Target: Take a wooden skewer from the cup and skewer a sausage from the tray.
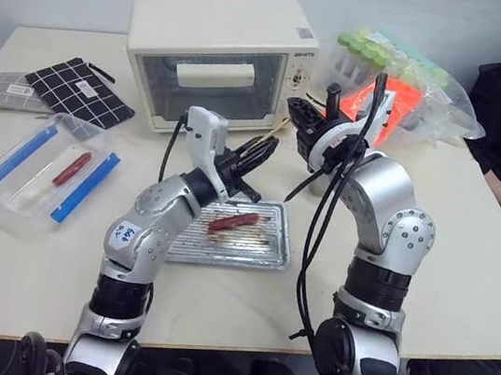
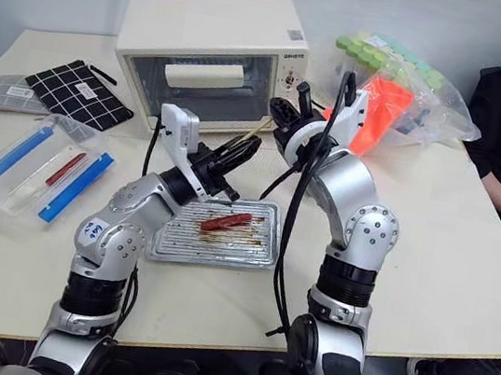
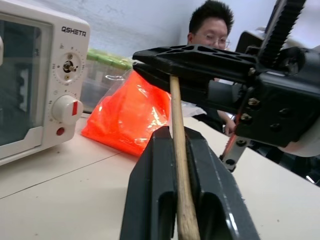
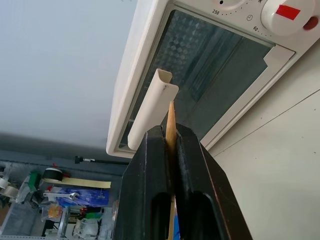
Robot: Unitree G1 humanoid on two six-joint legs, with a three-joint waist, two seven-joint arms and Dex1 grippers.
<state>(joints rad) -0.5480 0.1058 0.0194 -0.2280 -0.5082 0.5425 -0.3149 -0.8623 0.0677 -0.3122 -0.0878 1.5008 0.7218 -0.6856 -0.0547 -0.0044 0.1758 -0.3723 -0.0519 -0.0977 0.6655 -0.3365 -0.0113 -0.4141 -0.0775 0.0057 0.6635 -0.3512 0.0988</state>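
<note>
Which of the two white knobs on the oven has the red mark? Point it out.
The lower, larger knob on the toaster oven; the smaller knob above has none.

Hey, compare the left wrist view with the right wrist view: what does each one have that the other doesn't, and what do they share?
Left wrist view: the orange bag, a person behind the table, and the right gripper clamped on the wooden skewer above the left gripper.
Right wrist view: the oven's white door handle.
Shared: the oven, and the skewer pinched between that arm's own fingers.
</note>
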